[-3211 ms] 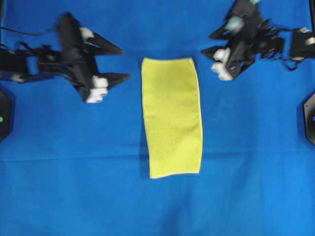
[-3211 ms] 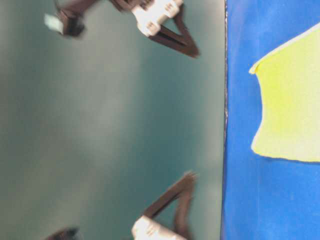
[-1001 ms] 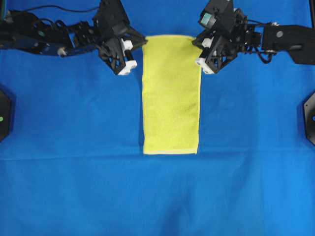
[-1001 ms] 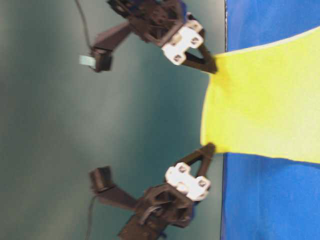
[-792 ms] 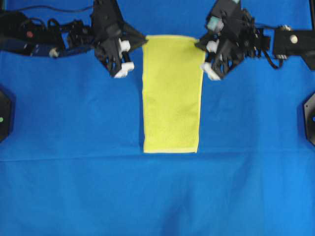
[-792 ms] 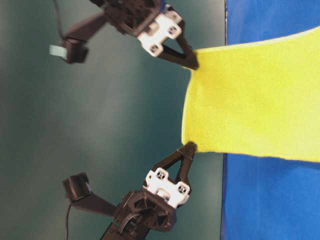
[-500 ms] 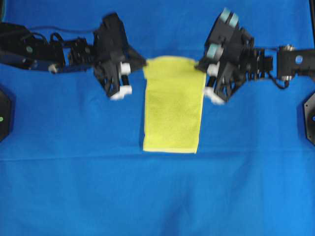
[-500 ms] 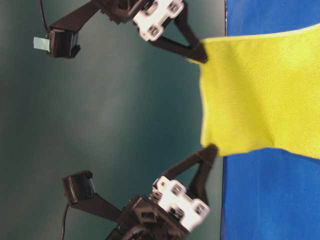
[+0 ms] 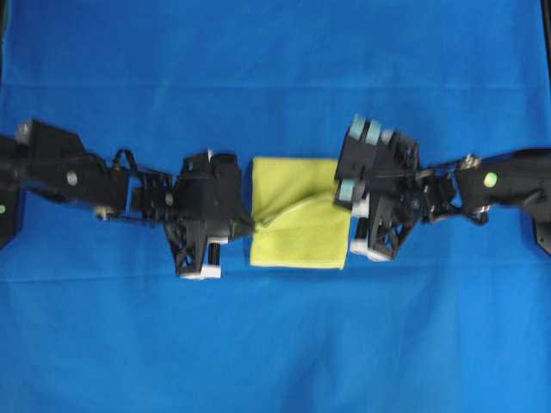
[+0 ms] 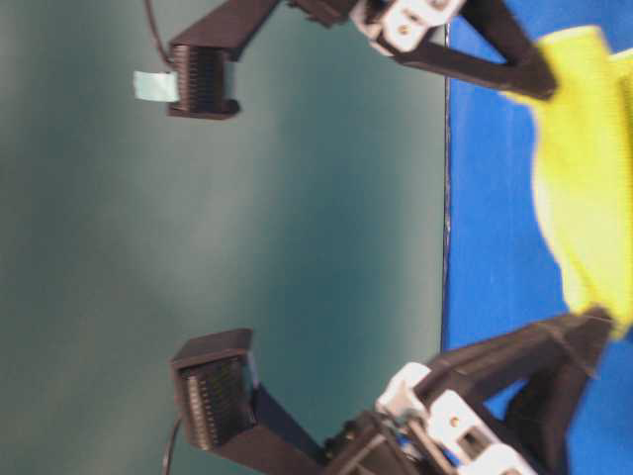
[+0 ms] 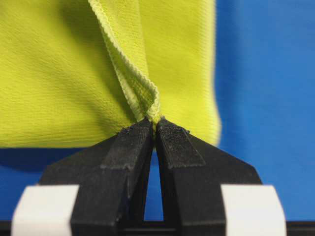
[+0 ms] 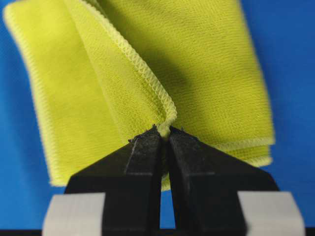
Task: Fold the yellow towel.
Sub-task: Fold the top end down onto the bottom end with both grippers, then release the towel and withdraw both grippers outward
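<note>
**Ana:** Both arms have carried the far edge of the towel (image 9: 297, 215) toward the near edge since several seconds ago; then the towel was a long strip, and now it looks short and almost square in the overhead view.

**Ben:** So the second fold is nearly done?

**Ana:** I think yes, but it is not finished. The left gripper (image 11: 154, 129) has its fingers (image 11: 129, 147) pressed together on a corner of the hem, and the right gripper (image 12: 165, 135) is clamped on the other corner in the same way. The upper layer hangs loose and curved between them, not flat. It must be lowered until the edges meet, and then released.

**Ben:** Where does the towel lie?

**Ana:** In the middle of the blue tabletop (image 9: 275, 344), between the two grippers. The lower layer rests flat there.

**Ben:** What can you not see well?

**Ana:** In the overhead view the arms cover both held corners, so I cannot tell how near they are to the near edge. The table-level view is turned sideways and blurred, and it cuts off most of the towel. If the layers below are well aligned, I cannot say.
</note>
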Robot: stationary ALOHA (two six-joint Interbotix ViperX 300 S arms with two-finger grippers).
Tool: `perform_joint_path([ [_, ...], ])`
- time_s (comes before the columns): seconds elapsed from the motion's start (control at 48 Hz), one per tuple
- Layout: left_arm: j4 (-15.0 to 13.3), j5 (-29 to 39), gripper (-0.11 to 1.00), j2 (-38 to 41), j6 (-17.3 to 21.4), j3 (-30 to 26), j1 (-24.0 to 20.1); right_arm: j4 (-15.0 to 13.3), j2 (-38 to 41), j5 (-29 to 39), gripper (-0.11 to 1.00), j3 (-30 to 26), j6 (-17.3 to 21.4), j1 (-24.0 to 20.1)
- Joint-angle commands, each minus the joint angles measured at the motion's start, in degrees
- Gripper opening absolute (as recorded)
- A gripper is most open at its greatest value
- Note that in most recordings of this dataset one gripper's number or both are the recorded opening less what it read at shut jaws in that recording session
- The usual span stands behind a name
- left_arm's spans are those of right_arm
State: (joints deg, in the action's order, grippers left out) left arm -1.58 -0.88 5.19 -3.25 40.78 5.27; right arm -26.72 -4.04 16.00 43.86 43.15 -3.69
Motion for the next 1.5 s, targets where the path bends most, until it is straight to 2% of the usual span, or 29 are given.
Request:
perform_joint_path([
  [0.0,-0.1,0.3,0.02,0.0,-1.1,-0.9,2.0,0.2,0.4,-2.1,0.03,-0.4,0.5,-1.0],
  [0.209,-0.1,-0.4,0.02,1.1,-1.1,-1.3,3.2,0.3,1.7,-4.0,0.03,-0.2,3.3,-1.8],
  [0.521,-0.1,-1.8,0.03,1.3,-1.1,-1.5,3.1,0.3,1.8,-4.5,0.03,-0.2,3.6,-3.0],
  [0.584,-0.1,-2.2,0.09,1.3,-1.1,-1.5,3.1,0.3,1.8,-4.4,0.04,-0.4,3.7,-3.0],
  [0.646,-0.1,-2.5,0.22,1.3,-1.1,-1.5,3.1,0.3,1.9,-4.4,0.04,-0.5,3.7,-2.9],
  [0.688,-0.1,-2.5,0.33,1.3,-1.1,-1.5,3.1,0.3,2.0,-4.5,0.12,-0.6,3.7,-3.0],
  [0.792,-0.1,-2.5,0.55,1.2,-1.0,-1.5,3.1,0.1,2.0,-4.4,0.43,-0.8,3.7,-3.7],
  [0.855,-0.1,-2.5,0.56,1.1,-1.0,-1.4,3.1,0.0,2.0,-4.0,0.6,-1.0,3.6,-4.2],
  [0.897,-0.1,-2.4,0.54,0.9,-1.0,-1.4,3.2,0.0,1.8,-3.8,0.66,-1.0,3.6,-4.6],
  [1.022,-0.1,-1.8,0.51,-0.5,-1.0,-1.1,3.2,0.0,0.3,-2.4,0.6,-1.4,3.6,-5.4],
  [1.314,-0.1,2.7,0.51,-12.5,-1.0,1.1,3.2,-0.4,-9.7,6.5,0.6,-3.3,3.1,-6.7],
  [1.355,-0.1,2.8,0.51,-15.4,-0.9,2.0,3.2,-1.1,-11.3,7.2,0.6,-3.4,3.0,-6.7],
  [1.48,-0.1,2.7,0.51,-22.6,-0.8,4.8,3.2,-5.5,-17.0,8.5,0.6,-3.1,3.1,-6.7],
])
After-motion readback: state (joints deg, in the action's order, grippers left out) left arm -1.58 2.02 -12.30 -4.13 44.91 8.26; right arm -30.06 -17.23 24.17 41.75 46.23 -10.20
